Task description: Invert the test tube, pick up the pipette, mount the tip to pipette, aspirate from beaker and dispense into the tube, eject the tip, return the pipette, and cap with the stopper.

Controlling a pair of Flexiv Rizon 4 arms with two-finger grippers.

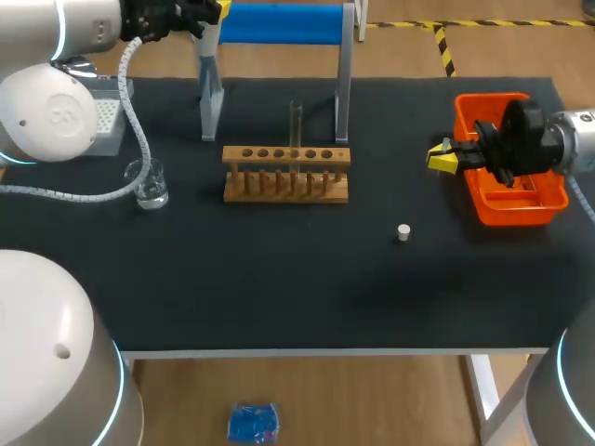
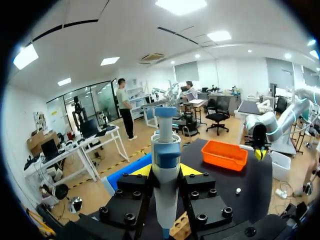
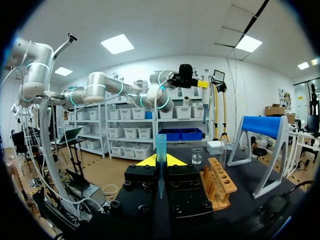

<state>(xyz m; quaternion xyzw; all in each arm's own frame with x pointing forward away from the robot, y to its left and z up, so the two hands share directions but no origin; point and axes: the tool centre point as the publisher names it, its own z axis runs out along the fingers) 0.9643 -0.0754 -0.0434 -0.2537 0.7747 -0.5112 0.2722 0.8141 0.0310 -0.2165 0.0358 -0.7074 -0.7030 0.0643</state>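
We judge the task to be at its early middle. The clear glass test tube (image 1: 296, 121) stands upright in the light wooden rack (image 1: 285, 175), so the inversion looks finished. Our left end effector (image 2: 166, 170) is clenched on the white-and-blue plastic pipette (image 2: 166, 150), with a finger pressing it from each side. Our right end effector (image 3: 160, 161) is grasping a slim translucent blue pipette tip (image 3: 160, 145), which stands up between its two yellow ends.

The tip is not yet mounted. Also left to do are aspirating from the small clear glass beaker (image 1: 149, 183), dispensing into the tube, ejecting the tip, returning the pipette to the blue-barred grey stand (image 1: 279, 23), and capping. The small white stopper (image 1: 403, 232) lies loose on the black tabletop (image 1: 279, 297), in front of the rack and to its right.

The pipette is held high at the far left of the tabletop, beside the stand. The tip is off at the right, just beside the orange plastic bin (image 1: 548, 200). The two are well apart, with the rack between them, so we expect the two arms will need to meet before the tip can seat. The beaker sits near the left arm, and the tube is at mid-table between both arms
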